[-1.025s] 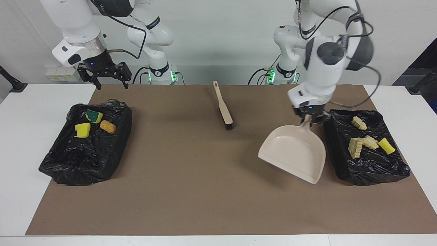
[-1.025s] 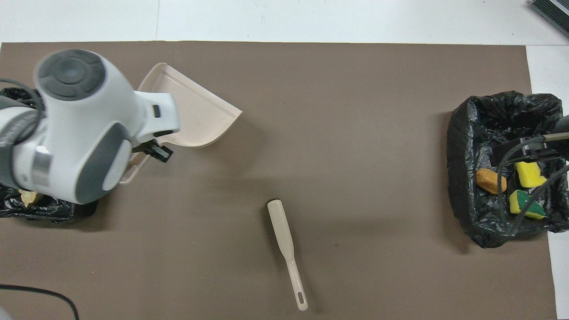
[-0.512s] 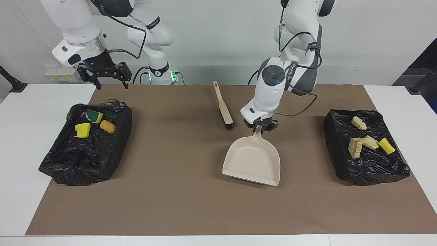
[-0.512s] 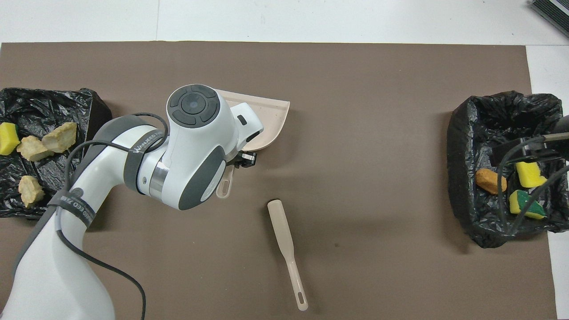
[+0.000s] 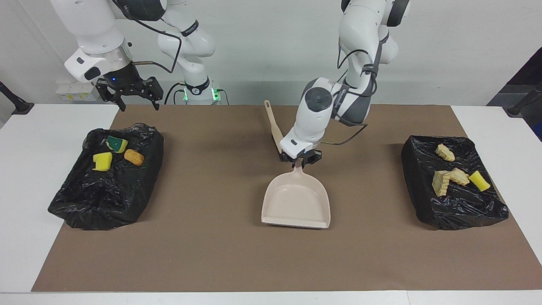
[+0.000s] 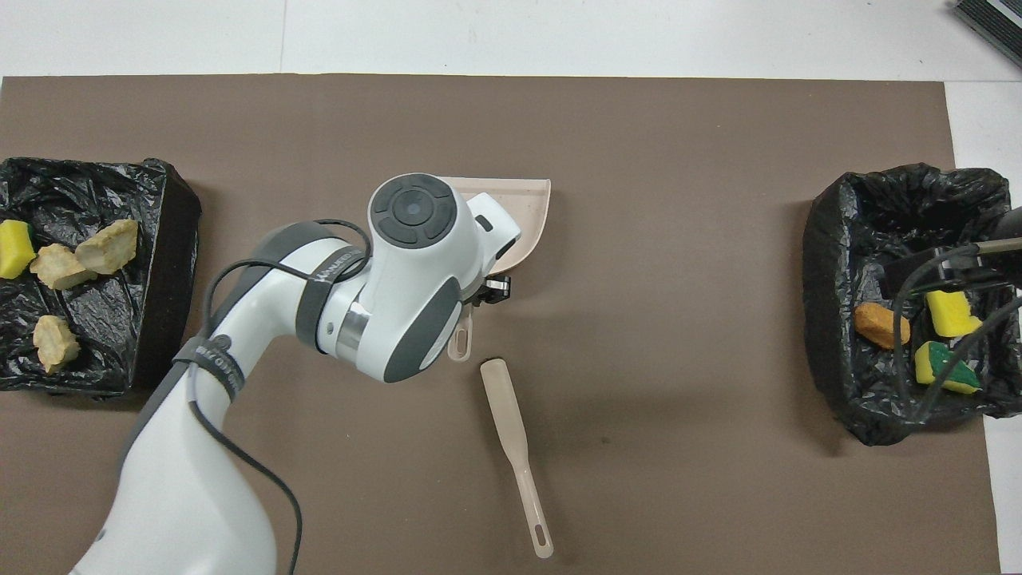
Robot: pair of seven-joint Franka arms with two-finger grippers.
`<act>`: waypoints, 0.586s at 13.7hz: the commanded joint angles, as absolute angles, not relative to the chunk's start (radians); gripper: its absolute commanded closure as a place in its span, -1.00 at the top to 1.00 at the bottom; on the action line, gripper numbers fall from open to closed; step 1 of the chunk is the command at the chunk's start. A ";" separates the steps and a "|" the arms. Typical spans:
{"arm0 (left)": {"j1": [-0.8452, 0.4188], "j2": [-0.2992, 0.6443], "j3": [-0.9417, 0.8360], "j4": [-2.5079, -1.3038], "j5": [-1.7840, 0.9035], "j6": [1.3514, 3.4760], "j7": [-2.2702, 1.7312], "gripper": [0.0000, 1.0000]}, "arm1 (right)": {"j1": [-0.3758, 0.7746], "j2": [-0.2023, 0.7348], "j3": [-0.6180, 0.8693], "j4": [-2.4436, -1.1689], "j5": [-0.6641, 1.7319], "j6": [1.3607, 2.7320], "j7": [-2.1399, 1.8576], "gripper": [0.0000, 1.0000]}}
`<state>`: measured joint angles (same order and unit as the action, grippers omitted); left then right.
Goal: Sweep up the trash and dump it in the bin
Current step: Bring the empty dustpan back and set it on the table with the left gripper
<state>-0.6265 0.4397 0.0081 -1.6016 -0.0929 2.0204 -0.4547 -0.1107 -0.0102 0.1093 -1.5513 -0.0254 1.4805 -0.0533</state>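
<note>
A: What is the left gripper point(image 5: 301, 159) doing?

B: It is clamping narrowly on the handle of the beige dustpan point(image 5: 296, 201), over the middle of the brown mat point(image 5: 220, 254). A second ago it was holding the pan beside the bin at the left arm's end point(image 5: 453, 182); now it is carrying it back toward the centre, with the open mouth pointing away from the robots.

A: Is the pan carrying anything?

B: It is looking bare inside. The trash is lying in the two lined bins: three pale crumbly chunks point(image 5: 440, 182) and a yellow sponge point(image 5: 479, 181) at the left arm's end, and a yellow piece point(image 5: 102, 161), a yellow-and-green sponge point(image 5: 117, 144) and an orange-brown chunk point(image 5: 134, 157) in the bin at the right arm's end point(image 5: 106, 182).

A: And the brush point(image 6: 515, 447)?

B: It is lying untouched on the mat, just nearer the robots than the pan.

A: The right gripper point(image 5: 129, 91)?

B: It is waiting with its fingers spread wide, above the mat's edge near its bin.

A: So where is the task standing?

B: No scraps are showing on the mat, so I judge the dumping done; the pan is probably being returned and set down.
</note>
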 commanded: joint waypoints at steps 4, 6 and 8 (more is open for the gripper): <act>-0.675 0.589 0.034 -1.414 -0.066 1.987 -0.575 -0.82 | -0.118 -0.018 0.114 -1.559 -0.009 1.479 -0.043 1.00; -0.675 0.589 0.037 -1.416 -0.057 1.994 -0.577 0.53 | -0.118 -0.018 0.114 -1.559 -0.009 1.479 -0.043 1.00; -0.654 0.553 0.040 -1.443 0.046 1.997 -0.560 1.00 | -0.118 -0.018 0.114 -1.559 -0.009 1.479 -0.043 1.00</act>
